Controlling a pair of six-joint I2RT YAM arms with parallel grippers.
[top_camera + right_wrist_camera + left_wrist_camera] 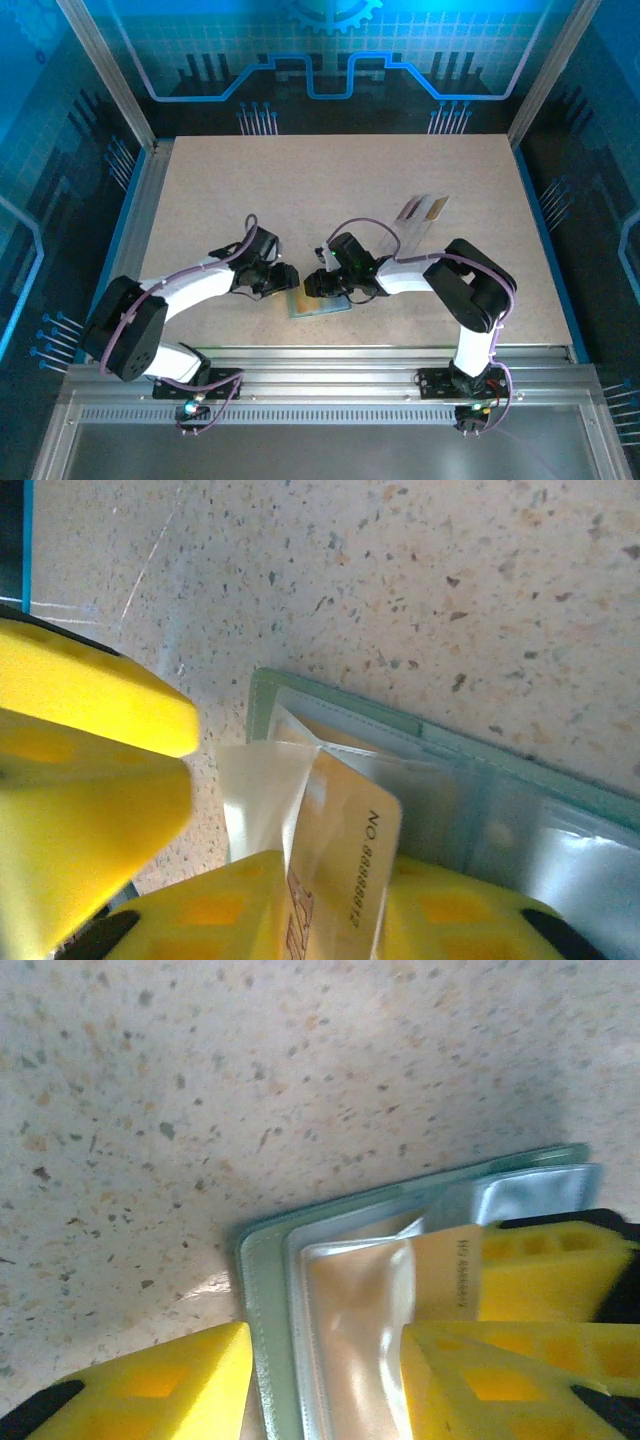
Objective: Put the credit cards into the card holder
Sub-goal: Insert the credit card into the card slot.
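The insertion step is in hand. The card holder is laid open on the speckled table, near its front edge and between the two arms. A gold card appears to be partly entered into one pocket, while its numbered end is left standing out.

The right gripper is placed at that free end, with a yellow finger seen on either side of the card. Whether the card is pinched or merely flanked cannot be told. The left gripper is spread, and the holder's pale lining is framed between its fingers (contact with the lining cannot be judged). More tan cards are seen farther back on the right, well apart from the holder.

The next move is judged to call for a flat push along the pocket's line until the card is seated, with the holder kept from sliding. A tilted push would likely buckle the sleeve.

The holder is a thin grey-green folder with a raised rim. Its lining is a glossy, wrinkled film that looks soft and easily lifted. The card is rigid and smooth, with rounded corners. The fingers are blocky, with recessed cells, and the table is matte and granular.
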